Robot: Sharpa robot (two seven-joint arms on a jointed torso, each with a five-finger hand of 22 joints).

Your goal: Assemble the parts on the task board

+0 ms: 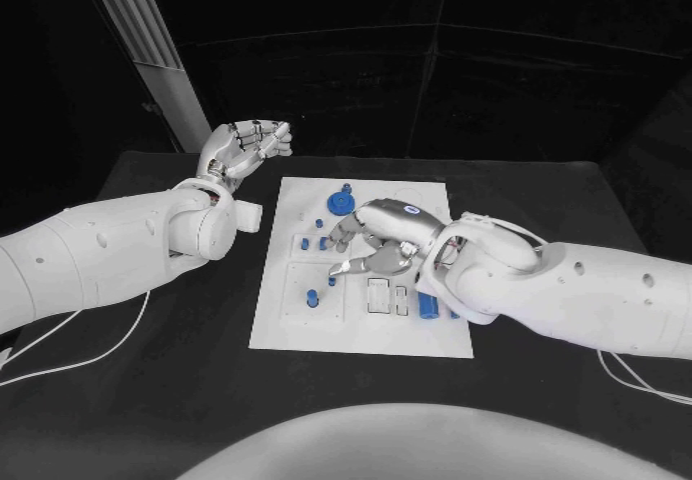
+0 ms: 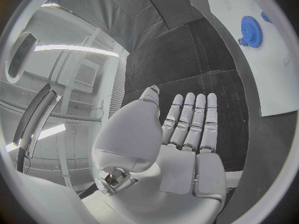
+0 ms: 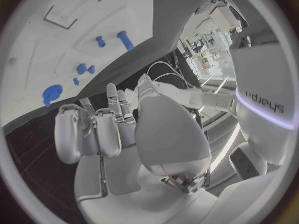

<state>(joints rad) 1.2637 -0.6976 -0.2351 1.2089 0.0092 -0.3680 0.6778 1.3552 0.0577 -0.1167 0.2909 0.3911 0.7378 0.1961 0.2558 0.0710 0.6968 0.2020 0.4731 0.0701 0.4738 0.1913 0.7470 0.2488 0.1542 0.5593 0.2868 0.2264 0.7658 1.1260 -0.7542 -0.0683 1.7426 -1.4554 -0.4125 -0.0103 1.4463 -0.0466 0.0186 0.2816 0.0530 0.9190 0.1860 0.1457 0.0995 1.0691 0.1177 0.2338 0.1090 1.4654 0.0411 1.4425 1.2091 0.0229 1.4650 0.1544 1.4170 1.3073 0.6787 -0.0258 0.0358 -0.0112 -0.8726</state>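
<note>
My right hand (image 1: 372,243) hovers low over the middle of the white task board (image 1: 440,338), fingers (image 1: 346,267) bent downward and slightly apart; from the head view I cannot tell whether anything is pinched under them, and the wrist view shows no part in the palm. My left hand (image 1: 245,142) waits off the board's far left corner, over the black table (image 1: 173,390), fingers extended side by side and holding nothing. The parts stay scattered on the board: a blue gear (image 1: 342,203) near the far edge, a small blue peg (image 1: 312,297) standing in the near-left section, a blue cylinder (image 1: 428,305) lying by my right wrist, and smaller blue pieces around my fingers. The risk, as I judge it, is my own forearm: it lies across the board's right side, just beside the cylinder, and any sweep could roll that piece off or nudge the board. The fingers also hide the spot they work over, so a misaligned descent could knock a neighbouring piece.
</note>
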